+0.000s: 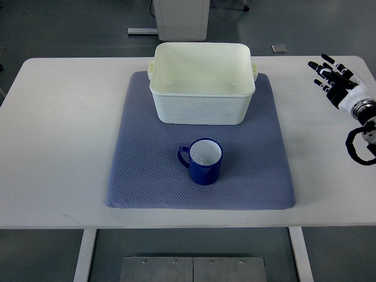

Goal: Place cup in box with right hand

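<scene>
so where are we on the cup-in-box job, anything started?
Nothing done yet. The blue cup stands upright on the grey mat, in front of the white box, whose inside shows nothing in it. In hand: nothing; the right hand is over the table's right side with fingers spread, apart from the cup. Left: reach, grasp, lift and set the cup in the box. The left arm is out of view.
</scene>
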You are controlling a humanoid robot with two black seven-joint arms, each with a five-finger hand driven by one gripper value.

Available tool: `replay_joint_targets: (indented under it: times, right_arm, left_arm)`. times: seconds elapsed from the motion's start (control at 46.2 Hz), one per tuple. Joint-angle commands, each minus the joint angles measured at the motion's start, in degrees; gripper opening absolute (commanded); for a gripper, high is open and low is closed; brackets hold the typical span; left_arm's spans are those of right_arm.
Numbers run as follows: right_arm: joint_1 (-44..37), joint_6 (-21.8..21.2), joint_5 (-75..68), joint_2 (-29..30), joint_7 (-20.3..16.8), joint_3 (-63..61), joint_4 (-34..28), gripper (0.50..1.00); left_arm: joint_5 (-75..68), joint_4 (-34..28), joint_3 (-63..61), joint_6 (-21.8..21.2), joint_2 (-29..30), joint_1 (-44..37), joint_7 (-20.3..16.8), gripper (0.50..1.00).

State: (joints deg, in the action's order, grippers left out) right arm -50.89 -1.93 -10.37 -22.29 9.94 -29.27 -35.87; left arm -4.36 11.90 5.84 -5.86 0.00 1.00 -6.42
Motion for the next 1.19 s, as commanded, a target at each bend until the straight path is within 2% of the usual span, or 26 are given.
replay_joint_targets:
  times: [0.0, 0.974, 1.169]
  right_arm:
    - [0.0, 0.1, 0.0, 0.0, 0.0, 0.0, 0.0, 1.0]
    - [-0.3, 0.3, 0.0, 0.1, -0.1, 0.1, -0.1, 1.0]
    - [-0.8, 0.4, -0.1, -1.7, -0.1, 0.2, -0.8, 1.0]
  left_arm:
    - [0.1, 0.0, 0.1, -0.1, 0.0, -0.1, -0.1, 1.0]
    - [0.0, -0.4, 0.0, 0.1, 0.0, -0.2, -0.3, 1.0]
    - [0.0, -0.4, 0.0, 0.1, 0.0, -0.2, -0.3, 1.0]
